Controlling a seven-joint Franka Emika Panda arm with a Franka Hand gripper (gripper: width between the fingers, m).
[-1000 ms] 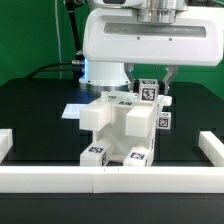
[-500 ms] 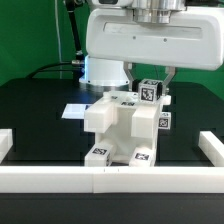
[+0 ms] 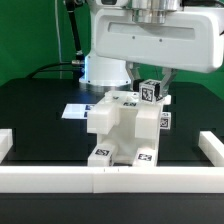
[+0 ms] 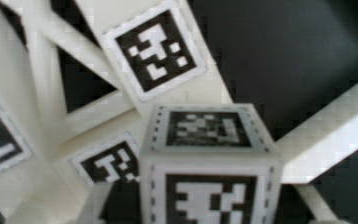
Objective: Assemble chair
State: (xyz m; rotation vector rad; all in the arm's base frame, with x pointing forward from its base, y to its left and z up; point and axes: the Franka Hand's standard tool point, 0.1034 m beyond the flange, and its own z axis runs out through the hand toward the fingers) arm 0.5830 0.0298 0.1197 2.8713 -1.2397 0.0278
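Observation:
The partly joined chair (image 3: 122, 128) stands on the black table as a chunky white block of parts, with tags on its front and top. A white post with a tag (image 3: 150, 91) rises at its back right corner. My gripper (image 3: 150, 80) hangs straight above it, shut on this post, one finger on each side. In the wrist view the tagged post (image 4: 204, 170) fills the middle close to the camera. Behind it lie the chair's white slats with tags (image 4: 155, 48). The fingertips themselves show at the bottom of the wrist view.
A white rail (image 3: 110, 179) runs along the table's front, with raised ends at the exterior view's left (image 3: 6, 142) and right (image 3: 213, 146). The marker board (image 3: 72, 111) lies flat behind the chair on the left. The robot's white base (image 3: 105, 70) stands behind.
My gripper and the post have turned in place, and the joined chair parts have shifted slightly toward the exterior view's right. The grip stays the same.

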